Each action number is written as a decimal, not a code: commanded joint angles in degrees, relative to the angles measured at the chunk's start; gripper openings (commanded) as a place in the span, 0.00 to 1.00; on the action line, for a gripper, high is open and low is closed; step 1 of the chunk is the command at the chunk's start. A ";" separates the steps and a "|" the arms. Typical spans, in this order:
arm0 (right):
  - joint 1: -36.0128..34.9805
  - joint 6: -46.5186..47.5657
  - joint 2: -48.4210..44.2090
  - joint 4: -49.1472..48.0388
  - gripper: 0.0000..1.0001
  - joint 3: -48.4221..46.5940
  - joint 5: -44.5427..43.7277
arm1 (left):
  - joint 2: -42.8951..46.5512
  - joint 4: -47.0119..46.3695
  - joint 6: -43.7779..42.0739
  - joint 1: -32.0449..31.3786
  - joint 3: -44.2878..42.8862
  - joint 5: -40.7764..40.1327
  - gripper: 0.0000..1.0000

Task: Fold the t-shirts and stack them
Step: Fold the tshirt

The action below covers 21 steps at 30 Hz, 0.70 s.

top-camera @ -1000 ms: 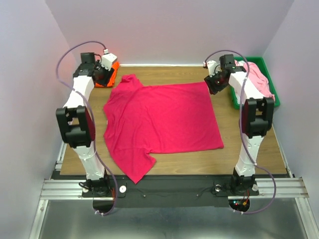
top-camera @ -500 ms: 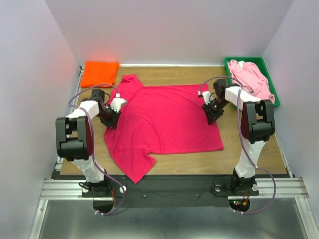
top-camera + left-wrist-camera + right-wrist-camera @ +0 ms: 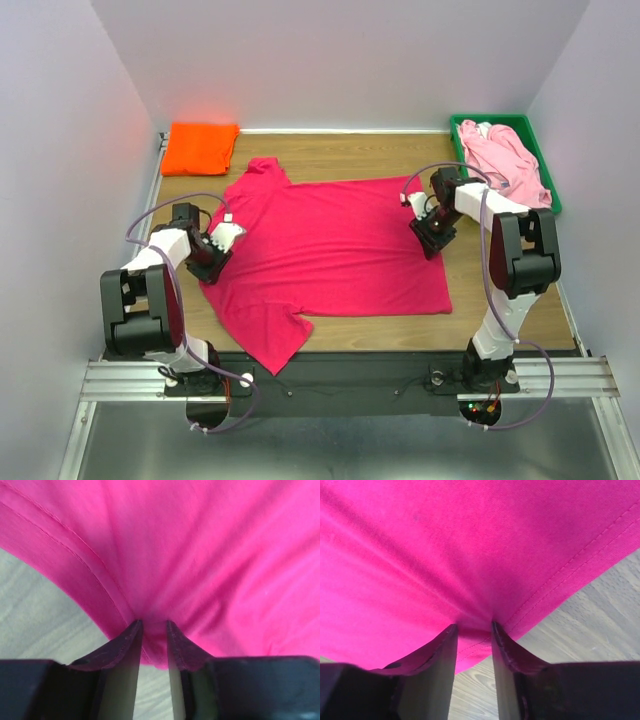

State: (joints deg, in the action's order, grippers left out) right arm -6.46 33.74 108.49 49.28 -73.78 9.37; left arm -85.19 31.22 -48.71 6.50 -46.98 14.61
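Note:
The crimson-magenta t-shirt (image 3: pixel 330 245) lies spread flat on the wooden table, one sleeve at the back left and one at the front left. My left gripper (image 3: pixel 215 252) is opening at its left edge; the left wrist view shows the hem of the shirt (image 3: pixel 200 555) bunched between the gripper's (image 3: pixel 152 625) fingertips. My right gripper (image 3: pixel 428 235) is opening at the right edge; in the right wrist view the shirt (image 3: pixel 445 545) puckers between the gripper's (image 3: pixel 472 627) fingertips. The folded orange t-shirt (image 3: pixel 200 147) lies at the back left. The pale pink t-shirt (image 3: pixel 505 160) lies crumpled in the tray.
A green plastic tray (image 3: pixel 480 119) stands at the back right corner. Pale walls close in the table on the left, back and right. Bare wood shows in front of the shirt and between the orange shirt and the tray.
Both arms came down from the back corners to the crimson shirt's left and right edges and closed on them. The shirt has shifted slightly toward the near edge.

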 commanded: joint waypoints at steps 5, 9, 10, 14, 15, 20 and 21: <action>0.66 4.68 -1.08 11.10 0.58 -12.42 11.89 | -1.36 12.19 -3.15 0.44 -16.97 12.36 0.50; 1.80 1.08 5.56 9.18 0.61 -29.26 13.31 | -9.80 7.20 4.48 0.53 -34.99 15.71 0.54; 2.32 0.63 8.12 9.00 0.61 -32.54 13.22 | -11.82 6.14 5.89 0.44 -38.15 15.97 0.55; 5.13 -3.31 19.98 6.63 0.59 -49.76 10.59 | -26.03 2.45 14.93 0.44 -56.58 16.85 0.56; 5.40 -4.11 22.53 6.27 0.59 -53.02 10.24 | -28.34 2.09 16.18 0.44 -59.43 16.94 0.56; 6.02 -6.22 33.10 2.85 0.60 -65.70 8.04 | -42.68 2.18 22.94 0.00 -75.94 17.56 0.58; 6.02 -6.31 33.54 0.67 0.60 -65.18 8.04 | -44.00 1.83 23.57 -0.09 -77.11 17.56 0.58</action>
State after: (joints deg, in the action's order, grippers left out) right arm -0.86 29.95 139.85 54.00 -135.33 18.96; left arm -125.19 32.64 -31.79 6.79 -117.56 30.22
